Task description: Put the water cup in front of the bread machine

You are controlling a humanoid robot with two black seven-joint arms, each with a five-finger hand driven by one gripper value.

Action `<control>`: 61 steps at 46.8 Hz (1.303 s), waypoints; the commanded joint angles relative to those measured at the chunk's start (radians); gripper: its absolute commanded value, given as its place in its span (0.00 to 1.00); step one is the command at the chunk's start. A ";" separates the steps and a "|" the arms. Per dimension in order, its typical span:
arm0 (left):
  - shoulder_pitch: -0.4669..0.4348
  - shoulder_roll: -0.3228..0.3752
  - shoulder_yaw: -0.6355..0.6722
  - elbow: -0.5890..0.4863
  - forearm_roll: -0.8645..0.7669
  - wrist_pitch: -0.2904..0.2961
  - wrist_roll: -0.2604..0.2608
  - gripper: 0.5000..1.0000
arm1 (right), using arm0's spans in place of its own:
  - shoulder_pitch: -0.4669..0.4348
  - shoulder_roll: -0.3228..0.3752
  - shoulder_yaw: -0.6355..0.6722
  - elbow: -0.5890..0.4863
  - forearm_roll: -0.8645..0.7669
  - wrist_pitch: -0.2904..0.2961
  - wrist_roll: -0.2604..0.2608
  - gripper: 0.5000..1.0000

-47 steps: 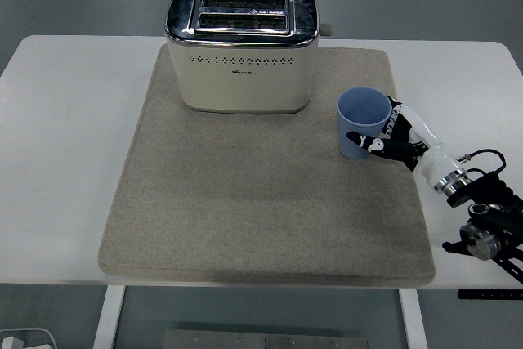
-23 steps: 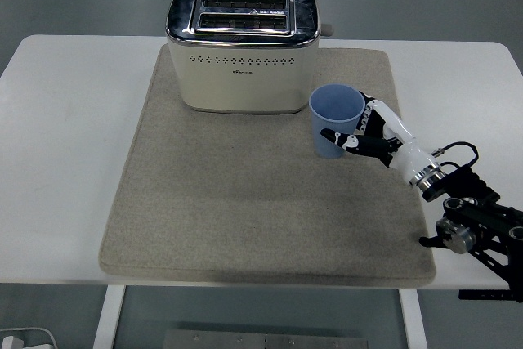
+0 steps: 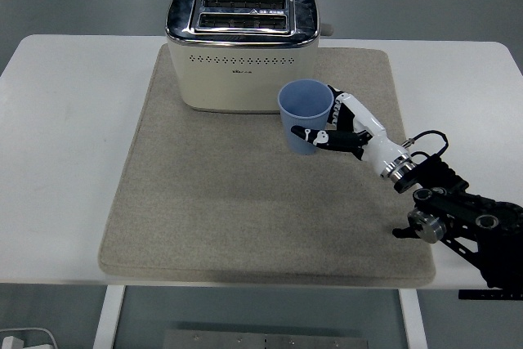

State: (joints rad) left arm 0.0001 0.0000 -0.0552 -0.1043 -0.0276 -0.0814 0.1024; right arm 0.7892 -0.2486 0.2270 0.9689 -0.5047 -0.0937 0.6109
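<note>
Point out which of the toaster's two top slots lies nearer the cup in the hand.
The front slot, the one toward the table's near edge, lies nearer the blue cup held by the right hand. The rear slot sits behind it on the toaster.

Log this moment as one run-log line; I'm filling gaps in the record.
right hand: holds blue cup | cup: over mat, near toaster front right | left arm: out of view

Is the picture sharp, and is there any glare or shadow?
Head view: sharp and evenly lit; the toaster has a shiny top reflecting light, a soft shadow lies under the blue cup held by the right hand, and nothing looks blurred.
</note>
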 commanded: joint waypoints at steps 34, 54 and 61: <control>0.000 0.000 0.000 0.000 0.000 0.000 0.000 1.00 | 0.064 0.212 -0.051 -0.165 0.006 -0.001 0.000 0.30; 0.000 0.000 0.000 0.000 0.000 0.000 -0.001 1.00 | 0.064 0.239 -0.051 -0.196 0.005 -0.004 0.000 0.33; 0.000 0.000 0.000 0.000 0.000 0.000 0.000 1.00 | 0.061 0.246 -0.049 -0.202 0.005 -0.014 0.000 0.43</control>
State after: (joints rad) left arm 0.0001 0.0000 -0.0552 -0.1043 -0.0277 -0.0813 0.1021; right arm 0.8529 -0.0043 0.1765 0.7677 -0.5000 -0.1067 0.6109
